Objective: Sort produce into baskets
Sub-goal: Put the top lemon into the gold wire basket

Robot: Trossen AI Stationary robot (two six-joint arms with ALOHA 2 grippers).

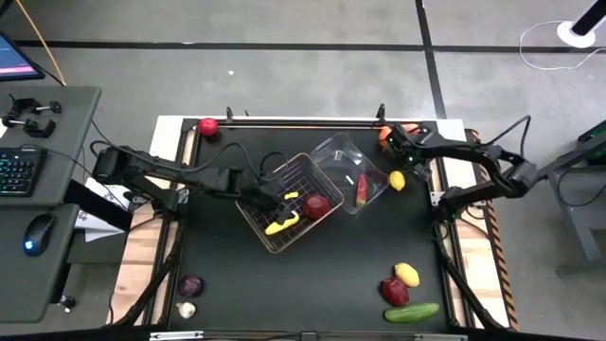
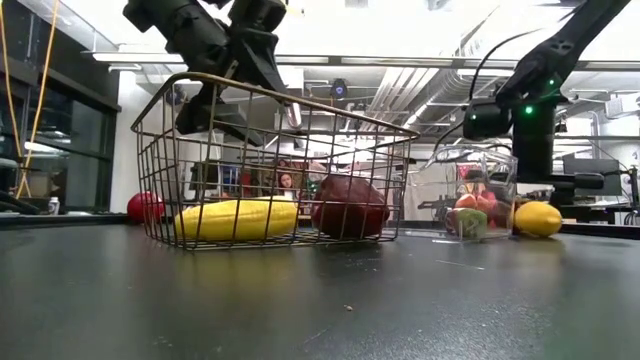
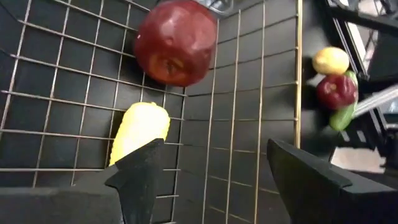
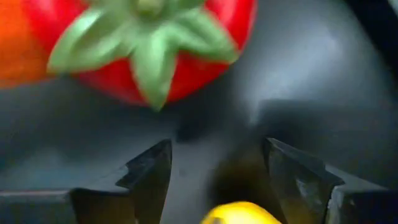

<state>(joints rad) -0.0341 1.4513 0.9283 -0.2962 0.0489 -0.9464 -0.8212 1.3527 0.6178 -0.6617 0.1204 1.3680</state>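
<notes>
Lemon (image 1: 397, 181) lies just outside clear tub (image 1: 333, 152), directly beneath right gripper (image 1: 398, 159); fingers spread, nothing held, straddling lemon top in wrist view. Right arm far nearer than left. Left gripper (image 1: 281, 203) hangs over wire basket (image 1: 270, 234), parted, empty, above corn (image 1: 281, 225) and apple (image 1: 317, 205).

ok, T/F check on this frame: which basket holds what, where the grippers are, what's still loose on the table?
1. The square wire-mesh basket holds a yellow ear of corn and a dark red apple. True.
2. The left gripper is clamped on the apple. False: it is open above the basket, holding nothing.
3. The clear plastic tub is empty. False: a red-and-green piece lies inside.
4. The green cucumber lies loose on the table. True.
5. The right gripper is open over a yellow lemon. True.
</notes>
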